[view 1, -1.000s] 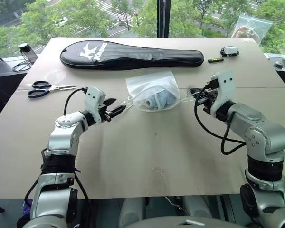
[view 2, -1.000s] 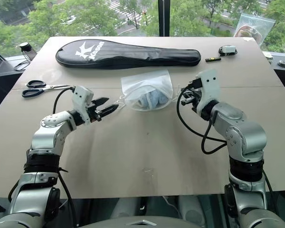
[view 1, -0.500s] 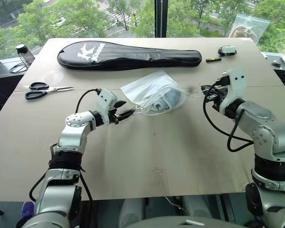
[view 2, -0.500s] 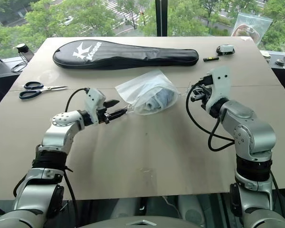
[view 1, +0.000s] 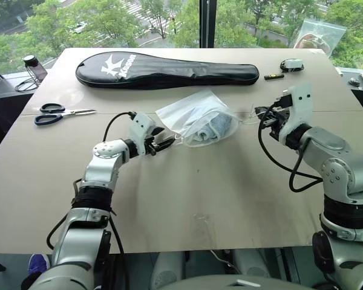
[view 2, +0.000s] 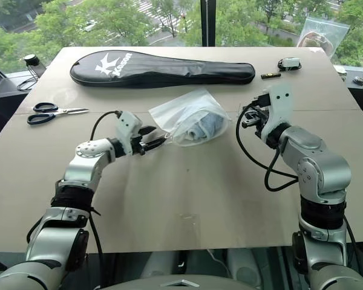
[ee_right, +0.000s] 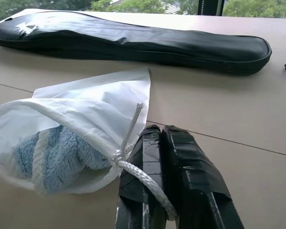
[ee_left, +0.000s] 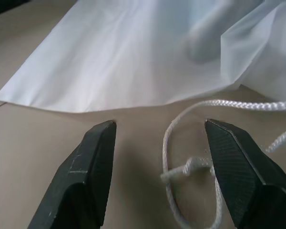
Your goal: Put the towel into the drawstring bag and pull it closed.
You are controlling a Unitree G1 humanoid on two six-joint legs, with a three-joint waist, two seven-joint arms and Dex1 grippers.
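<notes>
Racket cover [view 1: 167, 70] — scissors [view 1: 63, 112] — on table [view 1: 187, 187].

You have bare table [view 1: 187, 193] on the near side of the drawstring bag [view 1: 196, 118]. Beyond it the black racket cover [view 1: 166, 70] blocks the way; scissors [view 1: 59, 112] lie well left.

Fluffy terry towel [ee_right: 62, 155] inside thin translucent fabric drawstring bag [view 1: 190, 112] on matt table [view 1: 199, 193].
</notes>
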